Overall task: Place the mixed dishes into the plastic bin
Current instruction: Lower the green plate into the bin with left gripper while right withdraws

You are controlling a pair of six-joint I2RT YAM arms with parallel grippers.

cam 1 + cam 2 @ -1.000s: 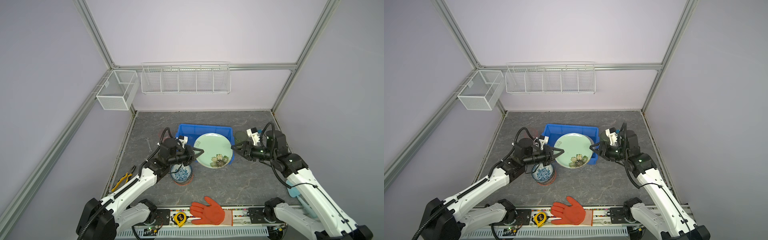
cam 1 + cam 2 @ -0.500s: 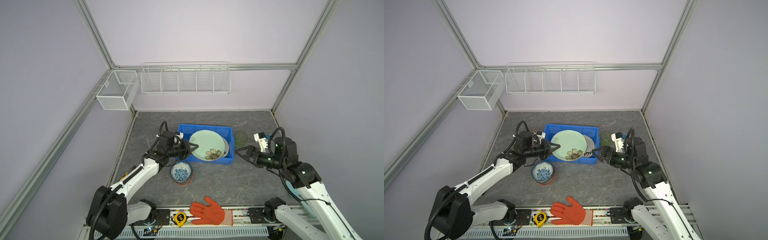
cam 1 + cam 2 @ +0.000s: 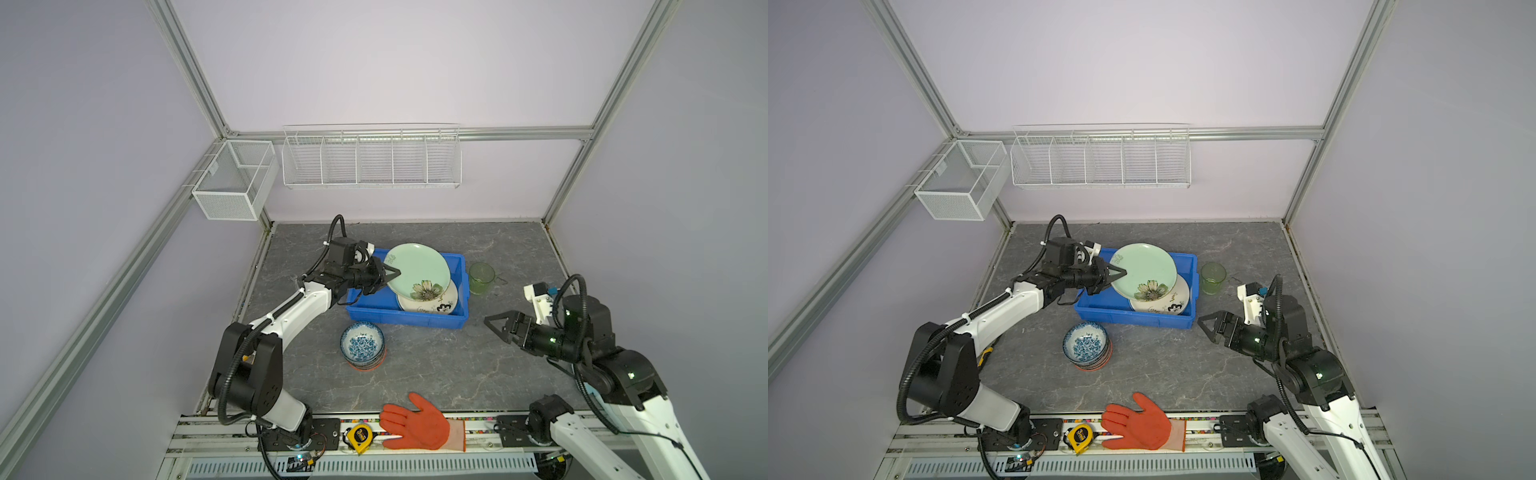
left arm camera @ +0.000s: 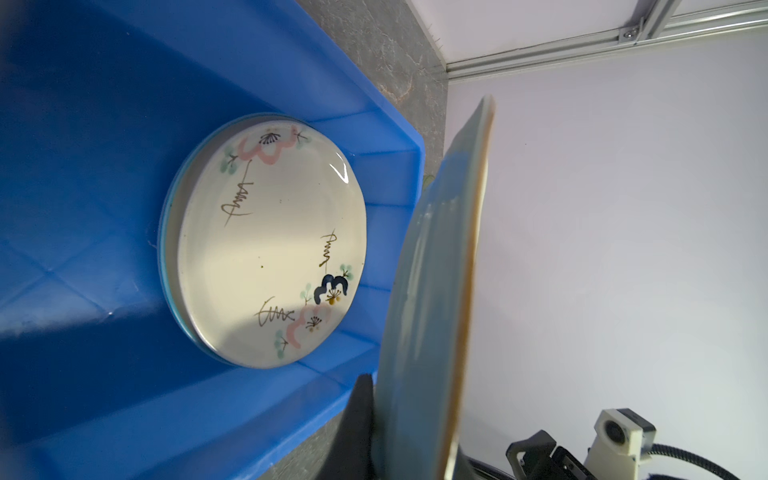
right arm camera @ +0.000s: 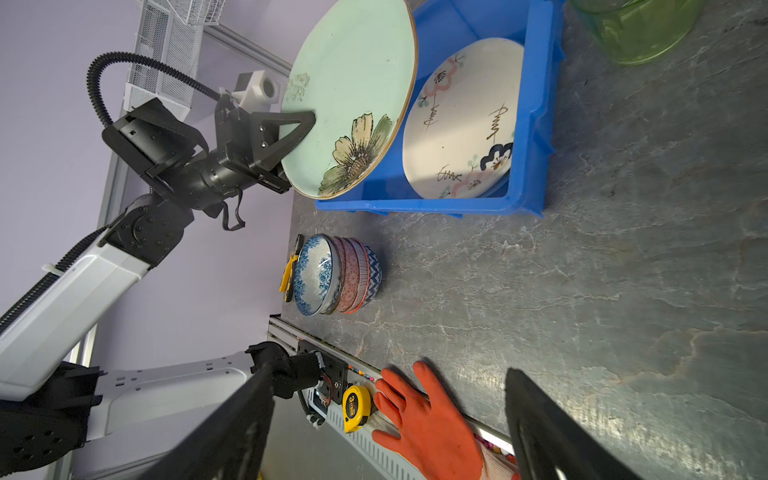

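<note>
My right gripper (image 3: 496, 328) hangs wide open and empty, nearest the front. Glazed, patterned bowls (image 3: 362, 343) sit nested just before the blue plastic bin (image 3: 407, 322). Over it my left gripper (image 3: 391, 277) pinches the mint green plate (image 3: 417, 270) by its rim, tilted. Risk: slick glaze slips from that narrow edge grip; the plate falls on the cream plate (image 3: 440, 306) lying inside, chipping both.

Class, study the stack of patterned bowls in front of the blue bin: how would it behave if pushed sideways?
The stack of bowls looks glazed and rigid, so probably heavy and breakable. Several bowls sit nested, so a high push would likely shift the top blue bowl first. A low push might slide it whole across the table.
</note>
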